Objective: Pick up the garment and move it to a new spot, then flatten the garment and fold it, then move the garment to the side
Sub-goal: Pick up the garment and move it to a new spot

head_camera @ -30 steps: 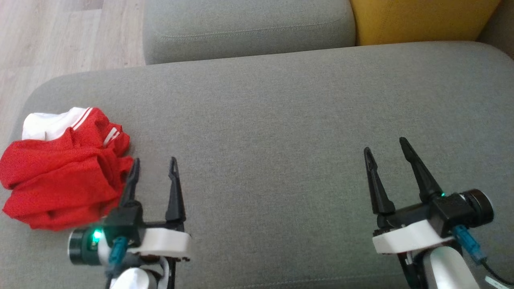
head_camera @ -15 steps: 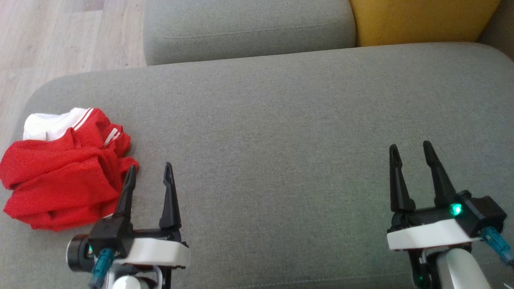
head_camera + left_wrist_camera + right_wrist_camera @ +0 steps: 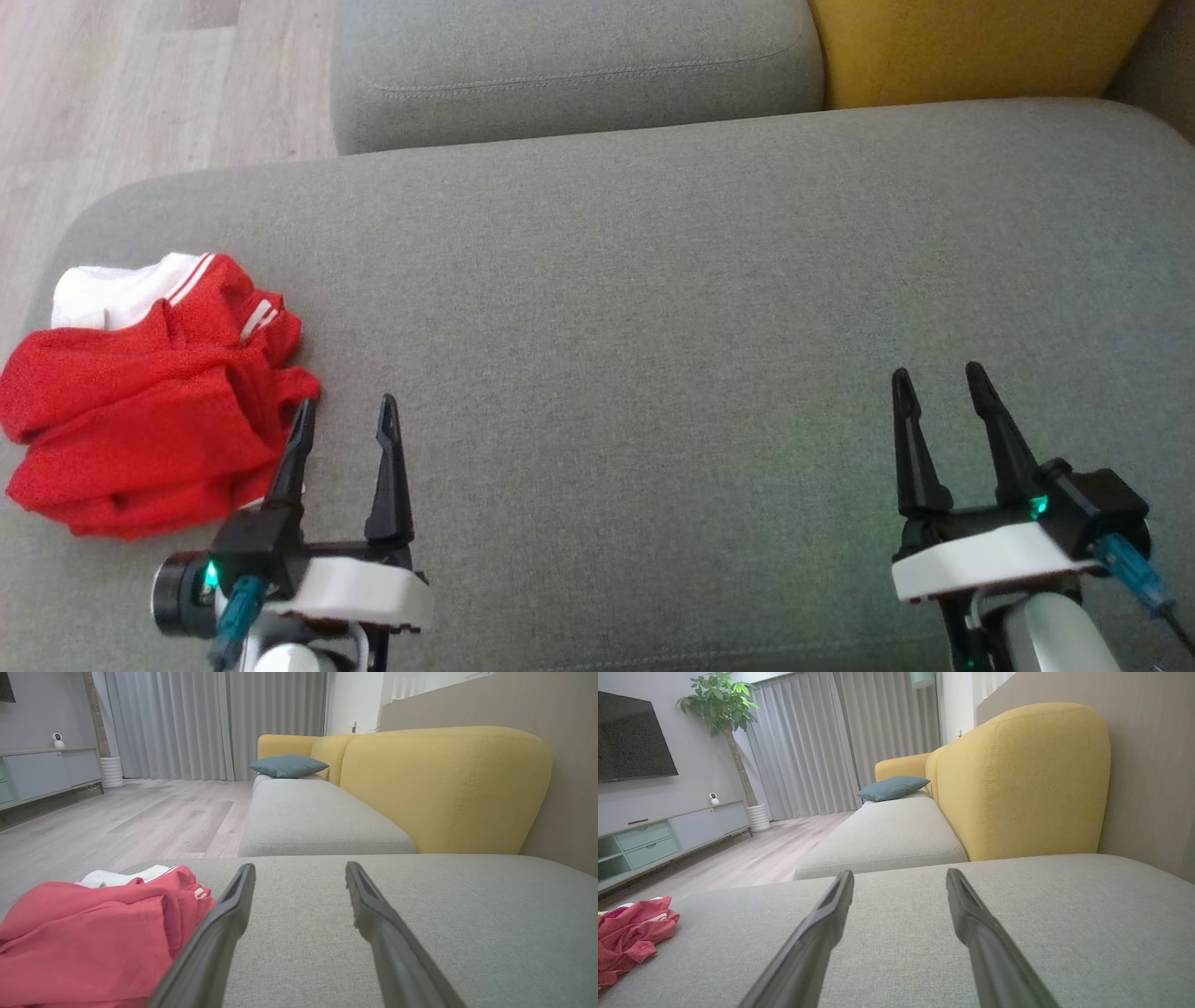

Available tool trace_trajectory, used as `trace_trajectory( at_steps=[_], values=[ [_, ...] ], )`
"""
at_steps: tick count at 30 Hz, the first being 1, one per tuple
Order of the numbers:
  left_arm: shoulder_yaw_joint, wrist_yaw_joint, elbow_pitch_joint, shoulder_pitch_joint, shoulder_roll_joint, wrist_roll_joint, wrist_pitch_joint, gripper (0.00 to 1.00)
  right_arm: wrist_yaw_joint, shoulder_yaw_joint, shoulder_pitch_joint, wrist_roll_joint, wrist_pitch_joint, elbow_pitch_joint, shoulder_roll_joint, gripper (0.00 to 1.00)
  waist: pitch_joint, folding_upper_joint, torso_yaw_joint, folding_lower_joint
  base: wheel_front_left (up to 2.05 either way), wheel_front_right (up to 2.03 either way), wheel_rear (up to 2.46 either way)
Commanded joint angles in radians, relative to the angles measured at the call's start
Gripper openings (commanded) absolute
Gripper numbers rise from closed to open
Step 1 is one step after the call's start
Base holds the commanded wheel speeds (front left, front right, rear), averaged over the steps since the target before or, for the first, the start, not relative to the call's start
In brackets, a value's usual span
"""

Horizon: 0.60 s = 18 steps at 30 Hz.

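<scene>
The garment is red with white trim and lies crumpled at the left end of the grey sofa seat. It also appears at lower left in the left wrist view and at far left in the right wrist view. My left gripper stands open just right of the garment, its left finger close to the red cloth's edge, nothing between the fingers. My right gripper is open over bare seat at the right, far from the garment.
A second grey seat cushion lies behind, with a yellow backrest at the upper right. Wood floor runs past the seat's left edge. A blue pillow rests far down the sofa.
Both grippers have drawn back toward the bottom of the head view, the right one also shifting slightly right. Both stay open. The garment has not moved.
</scene>
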Motion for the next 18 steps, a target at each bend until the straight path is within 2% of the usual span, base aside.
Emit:
trace_trajectory(
  at_steps=[1,9,18],
  values=[
    [0.039,0.000,-0.028,-0.035,-0.005,0.004,-0.006,1.00,0.004,0.021,-0.043,-0.007,-0.011,-0.025,-0.007,1.00,-0.001,-0.0001,0.001,0.0000,0.00,0.00,0.00],
    [0.036,-0.011,-0.022,-0.039,-0.007,-0.008,-0.006,1.00,0.004,0.014,-0.043,-0.009,-0.011,-0.027,-0.007,1.00,-0.002,-0.0001,0.017,0.0000,0.00,0.00,0.00],
    [0.057,-0.013,0.001,-0.038,-0.007,-0.006,-0.006,1.00,0.004,0.037,-0.011,-0.003,-0.011,-0.023,-0.007,1.00,-0.014,-0.0001,0.143,0.0000,0.00,0.00,0.00]
  ],
)
